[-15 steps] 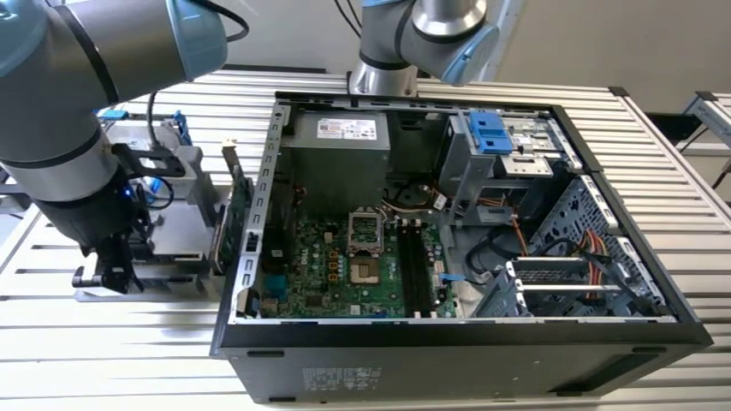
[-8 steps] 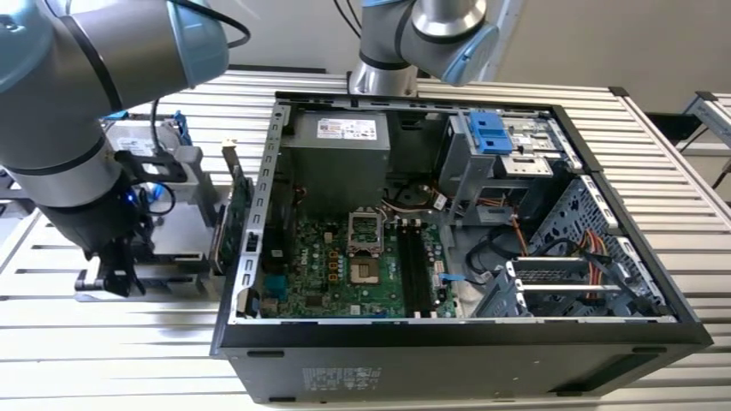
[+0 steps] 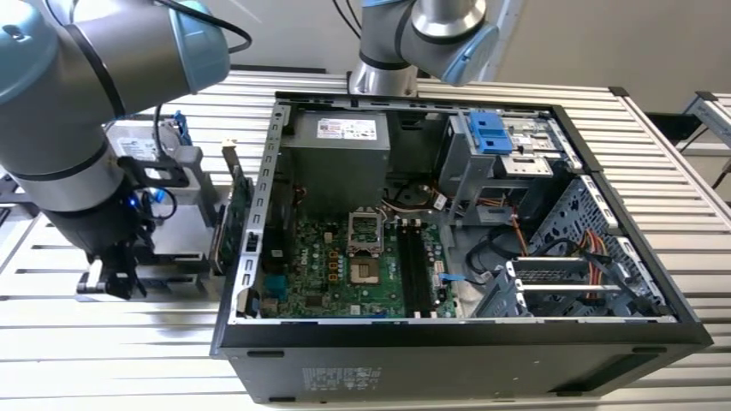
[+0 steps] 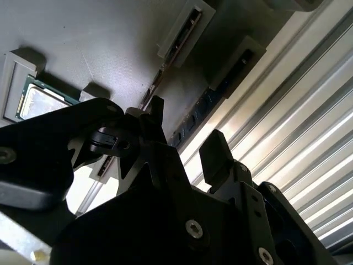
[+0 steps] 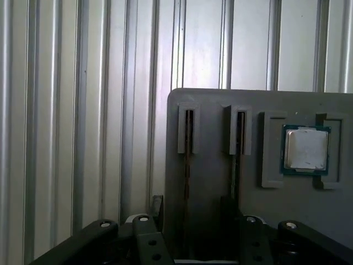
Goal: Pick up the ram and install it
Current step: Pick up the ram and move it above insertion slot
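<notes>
The ram point(image 5: 187, 163) is a thin dark stick standing on edge in a slot of a grey holder point(image 5: 212, 110). The second wrist view shows the ram point(image 4: 199, 109) with its chips facing out. My gripper point(image 5: 193, 211) is open and low over the holder, one finger on each side of the ram, apart from it. One fingertip point(image 4: 215, 152) is on the ram's outer side; the other point(image 4: 157, 107) is beside the neighbouring slot. In the exterior view the gripper point(image 3: 115, 278) hangs over the holder point(image 3: 183, 253), at the view's left of the open computer case point(image 3: 457, 347).
A second thin stick point(image 5: 237, 160) stands in the neighbouring slot, with a processor chip point(image 5: 306, 148) in a pocket beyond it. A green card point(image 3: 240, 223) stands by the case wall, a hard drive point(image 3: 143, 145) behind. The motherboard's memory slots point(image 3: 412, 265) lie inside the case. A second arm's base point(image 3: 383, 77) stands behind it.
</notes>
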{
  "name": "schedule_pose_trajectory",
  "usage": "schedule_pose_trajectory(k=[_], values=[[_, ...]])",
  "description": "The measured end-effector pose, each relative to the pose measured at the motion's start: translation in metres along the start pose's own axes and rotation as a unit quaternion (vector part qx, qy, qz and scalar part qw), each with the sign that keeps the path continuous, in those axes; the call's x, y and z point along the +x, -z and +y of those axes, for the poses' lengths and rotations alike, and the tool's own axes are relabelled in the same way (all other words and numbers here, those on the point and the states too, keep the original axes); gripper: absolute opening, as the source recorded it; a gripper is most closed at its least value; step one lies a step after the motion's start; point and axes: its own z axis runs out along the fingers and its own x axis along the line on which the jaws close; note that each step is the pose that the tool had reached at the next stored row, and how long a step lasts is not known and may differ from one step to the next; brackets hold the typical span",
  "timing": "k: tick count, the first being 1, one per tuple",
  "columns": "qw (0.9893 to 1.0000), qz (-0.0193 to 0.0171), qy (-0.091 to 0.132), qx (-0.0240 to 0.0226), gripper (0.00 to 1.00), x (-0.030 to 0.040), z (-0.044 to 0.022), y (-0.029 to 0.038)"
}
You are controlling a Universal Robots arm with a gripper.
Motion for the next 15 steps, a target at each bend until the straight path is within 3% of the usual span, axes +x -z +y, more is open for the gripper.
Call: schedule_pose_trajectory(k=[6, 15], values=[[1.0000, 0.0001, 0.000, -0.0001, 1.00, 0.0000, -0.0001, -0.0035], [1.0000, 0.0001, 0.000, 0.0000, 1.00, 0.0000, -0.0002, -0.0038]])
